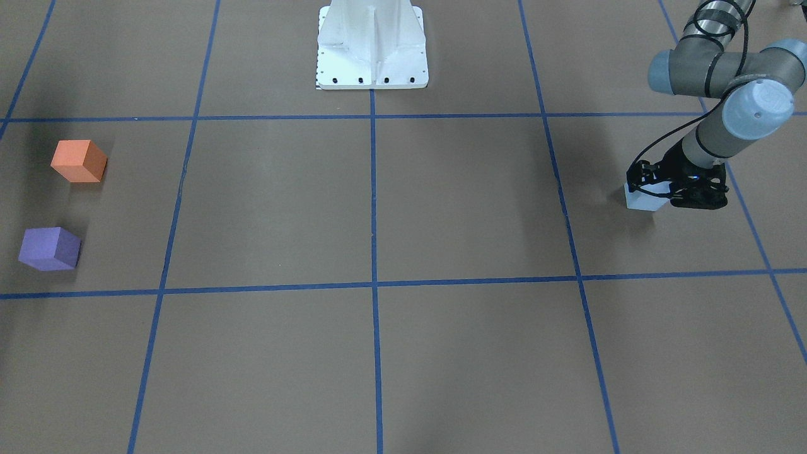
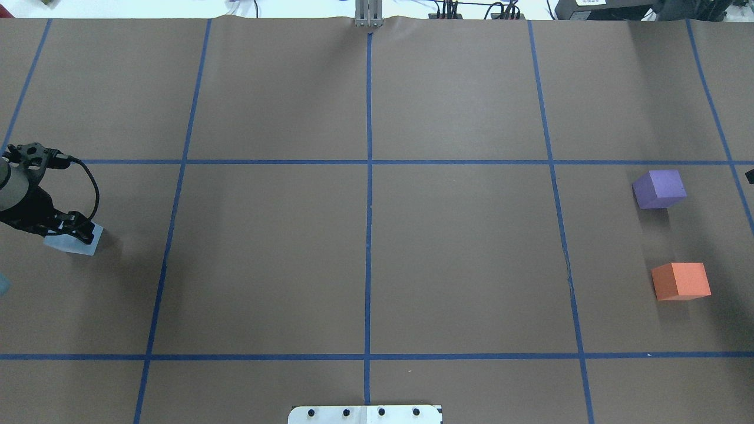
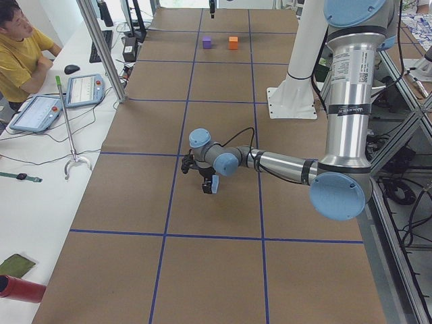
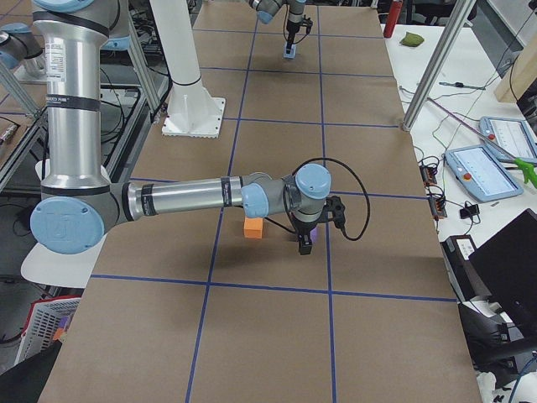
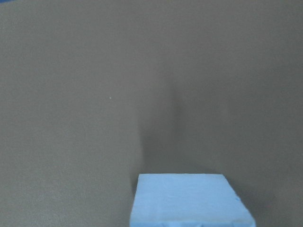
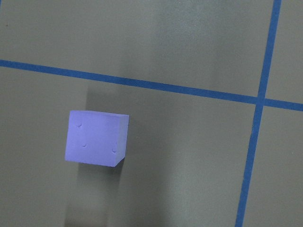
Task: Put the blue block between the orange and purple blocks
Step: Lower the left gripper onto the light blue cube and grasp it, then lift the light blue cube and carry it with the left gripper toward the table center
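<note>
A table [image 2: 459, 265] covered in brown paper and divided into rectangles by blue tape lines [image 2: 369, 235], with the robot's white base plate [image 1: 372, 44] at the top centre of the front-facing view.

In the overhead view the blue block [image 2: 79, 244] lies at the far left of the frame, at mid-height, inside the leftmost grid column. The left gripper [image 2: 70, 232] sits directly on top of it, its black body hiding the block's upper-left part. In the left wrist view the block fills the bottom centre of the frame and no fingers show. The jaws reach down at the block's sides, but the views do not show whether they press on it or stand apart from it.

The purple block [image 2: 658, 188] and the orange block [image 2: 680, 281] stand at the far right of the overhead frame, purple above orange, apart from each other with bare paper between them. Both are well apart from the blue block, across the full width of the table.

The right gripper [image 4: 305, 245] appears in the right side view at frame centre, hanging over the purple block and just beside the orange one. The right wrist view looks down on the purple block in its lower-left part. Whether these jaws are apart or together cannot be told.
</note>
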